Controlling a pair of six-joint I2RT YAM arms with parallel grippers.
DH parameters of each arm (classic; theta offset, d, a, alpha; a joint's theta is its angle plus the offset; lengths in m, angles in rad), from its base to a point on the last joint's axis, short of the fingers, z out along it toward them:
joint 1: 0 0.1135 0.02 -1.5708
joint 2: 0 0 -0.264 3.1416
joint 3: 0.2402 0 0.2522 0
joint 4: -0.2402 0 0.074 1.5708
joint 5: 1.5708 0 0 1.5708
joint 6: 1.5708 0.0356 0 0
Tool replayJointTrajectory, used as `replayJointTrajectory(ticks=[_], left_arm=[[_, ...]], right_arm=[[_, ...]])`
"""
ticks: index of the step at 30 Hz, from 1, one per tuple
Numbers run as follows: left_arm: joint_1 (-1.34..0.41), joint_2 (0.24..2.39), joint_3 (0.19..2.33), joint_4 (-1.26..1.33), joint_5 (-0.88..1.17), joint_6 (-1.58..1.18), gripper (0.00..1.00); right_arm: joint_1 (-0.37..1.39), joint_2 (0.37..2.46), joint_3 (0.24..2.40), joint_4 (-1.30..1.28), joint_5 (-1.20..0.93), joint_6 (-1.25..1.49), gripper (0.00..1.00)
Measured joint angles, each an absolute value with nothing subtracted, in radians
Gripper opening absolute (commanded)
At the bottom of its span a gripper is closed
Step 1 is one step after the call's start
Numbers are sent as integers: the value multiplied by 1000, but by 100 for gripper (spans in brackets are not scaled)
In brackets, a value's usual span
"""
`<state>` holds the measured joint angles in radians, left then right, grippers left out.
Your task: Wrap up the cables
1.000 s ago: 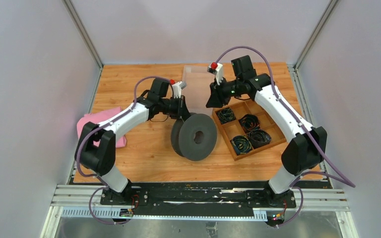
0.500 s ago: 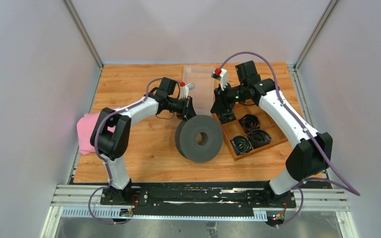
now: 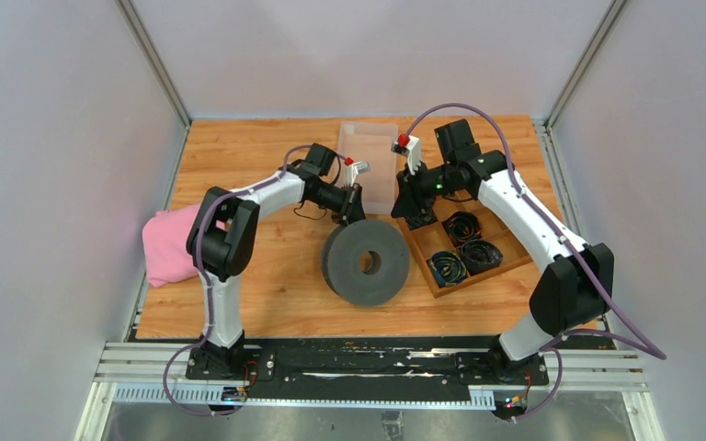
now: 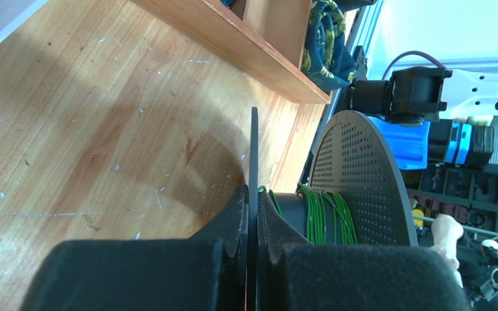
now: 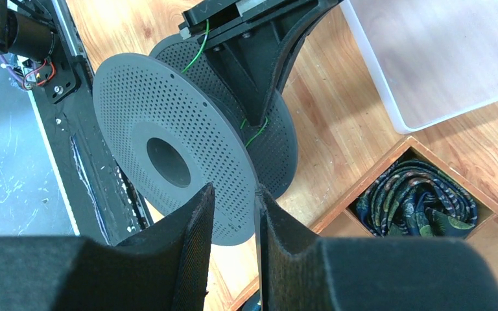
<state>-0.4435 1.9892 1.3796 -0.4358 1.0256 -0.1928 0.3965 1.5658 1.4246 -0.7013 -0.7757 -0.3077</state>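
Observation:
A grey perforated spool point(image 3: 366, 264) leans on the table with its holed face up, and green cable point(image 4: 321, 210) is wound on its hub. My left gripper point(image 3: 354, 207) is shut on the thin edge of the spool's rear flange point(image 4: 253, 152); in the left wrist view the gripper point(image 4: 253, 201) pinches it tightly. It also shows in the right wrist view point(image 5: 253, 58), with a green cable end point(image 5: 201, 45) by it. My right gripper point(image 3: 414, 213) hovers at the spool's far right edge. In its own view the gripper point(image 5: 233, 194) stands narrowly open and empty above the front flange point(image 5: 168, 142).
A wooden tray point(image 3: 425, 241) with rolled dark patterned cloths in its compartments lies right of the spool. A clear plastic bin point(image 3: 370, 165) stands behind the spool. A pink cloth point(image 3: 167, 243) lies at the table's left edge.
The spool has tipped a little further, its face turning up more towards the camera, at about the same place. My left gripper followed it, still holding. My right gripper dropped towards the spool's edge.

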Motion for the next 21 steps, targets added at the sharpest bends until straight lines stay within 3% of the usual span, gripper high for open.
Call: replayJointTrajectory(ticks=[21], left_arm=[[-443,2155,1573,-689,1122,-5,33]], right_arm=[[397,1566,1377,-678,-802,-308,29]])
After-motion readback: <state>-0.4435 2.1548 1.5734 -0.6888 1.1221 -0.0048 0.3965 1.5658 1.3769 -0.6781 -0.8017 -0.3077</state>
